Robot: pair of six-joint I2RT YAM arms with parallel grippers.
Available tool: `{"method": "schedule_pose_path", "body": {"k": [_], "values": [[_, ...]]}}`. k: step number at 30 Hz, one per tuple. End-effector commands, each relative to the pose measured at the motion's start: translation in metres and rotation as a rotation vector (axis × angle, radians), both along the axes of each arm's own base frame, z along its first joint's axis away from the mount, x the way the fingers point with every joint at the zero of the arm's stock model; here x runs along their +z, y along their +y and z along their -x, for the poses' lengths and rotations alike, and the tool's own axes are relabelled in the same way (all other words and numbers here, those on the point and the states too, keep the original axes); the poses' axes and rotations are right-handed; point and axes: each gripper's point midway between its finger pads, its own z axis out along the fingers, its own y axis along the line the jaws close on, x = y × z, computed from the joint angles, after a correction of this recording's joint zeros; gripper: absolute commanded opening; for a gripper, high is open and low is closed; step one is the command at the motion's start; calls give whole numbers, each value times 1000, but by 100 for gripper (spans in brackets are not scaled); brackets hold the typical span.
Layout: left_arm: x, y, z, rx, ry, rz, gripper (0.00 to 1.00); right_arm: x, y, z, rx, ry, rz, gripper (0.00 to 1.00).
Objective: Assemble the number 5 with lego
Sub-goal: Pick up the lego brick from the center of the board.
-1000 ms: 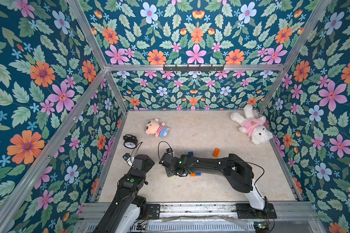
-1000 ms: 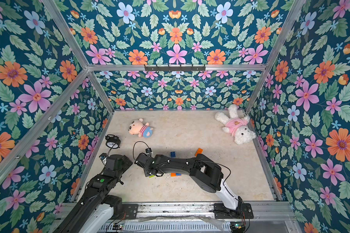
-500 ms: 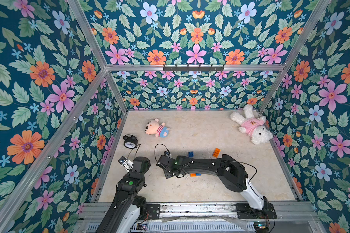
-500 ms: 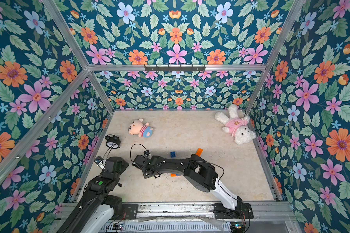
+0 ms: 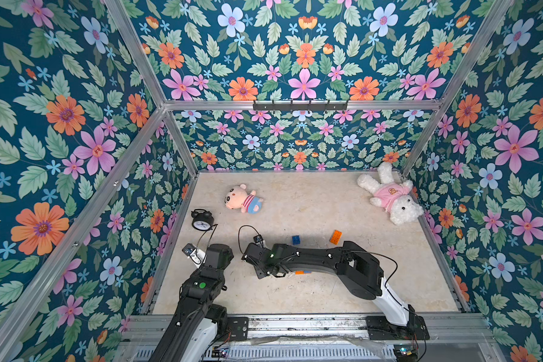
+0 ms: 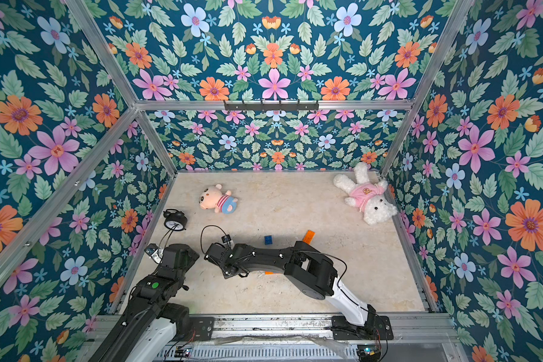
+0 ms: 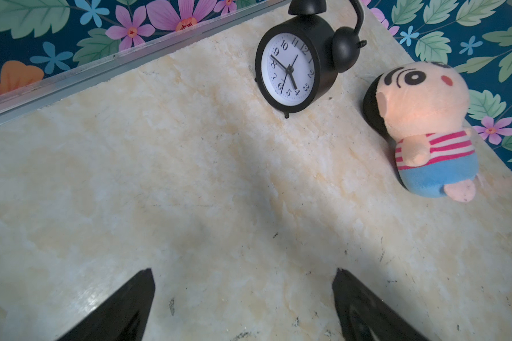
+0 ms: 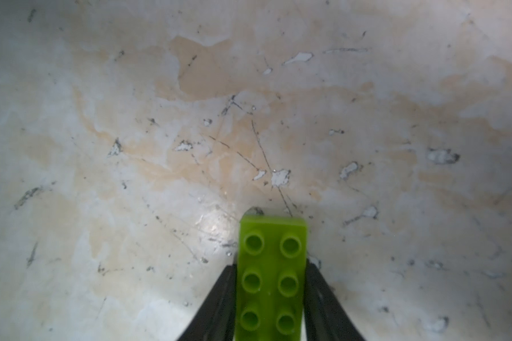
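Nearest the base, the right hand [image 8: 271,264] was clenched on the lime-green brick [image 8: 272,245], its black tapered fingers [image 8: 225,295] pressed against both long sides. The brick was glossy plastic, oblong, with two rows of hollow round studs facing the wrist camera, and its free end jutted out over the counter [image 8: 130,147], a cream marbled surface that was scuffed and chipped to white in spots. Beside it, the left hand [image 7: 243,270] was released, with only bare counter between its dark pointed tips. In both top views the right arm hid the green brick. Those views showed instead a thin orange strip [image 5: 300,272] with a bit of blue peeking from under the forearm. Just beyond the arm, apart from each other, a blue square brick [image 5: 296,240] and an orange oblong brick [image 5: 335,236] lay loose. Farther off stood a round black alarm clock [image 7: 296,65] with twin bells and a white dial that was readable only from the left wrist. Near it a small plush doll [image 7: 426,133] in a striped shirt lay on its side. Only the top views reached the far corner, where a fluffy white plush bear [image 5: 389,197] in pink lay sprawled.
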Motion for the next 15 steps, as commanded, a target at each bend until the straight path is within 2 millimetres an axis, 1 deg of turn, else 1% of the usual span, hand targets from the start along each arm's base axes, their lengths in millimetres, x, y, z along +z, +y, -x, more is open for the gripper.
{"method": "schedule_pose_path", "body": {"k": [1,3,5,8,11,15], "values": [[2,-1,-1,-16,-2,-4,99,-20,-23,17,15,81,84,33],[4,-2,-2,-26,-5,-5,99,-16,-20,16,28,73,64,31],[5,-8,-5,-53,-14,12,99,-5,-14,15,55,55,32,29],[6,-22,-13,-133,-30,41,99,21,-5,10,93,6,-23,27],[8,-33,-19,-193,-43,65,99,50,0,4,133,-48,-80,27],[16,-55,-28,-311,-66,110,99,78,-6,1,169,-72,-168,27]]}}
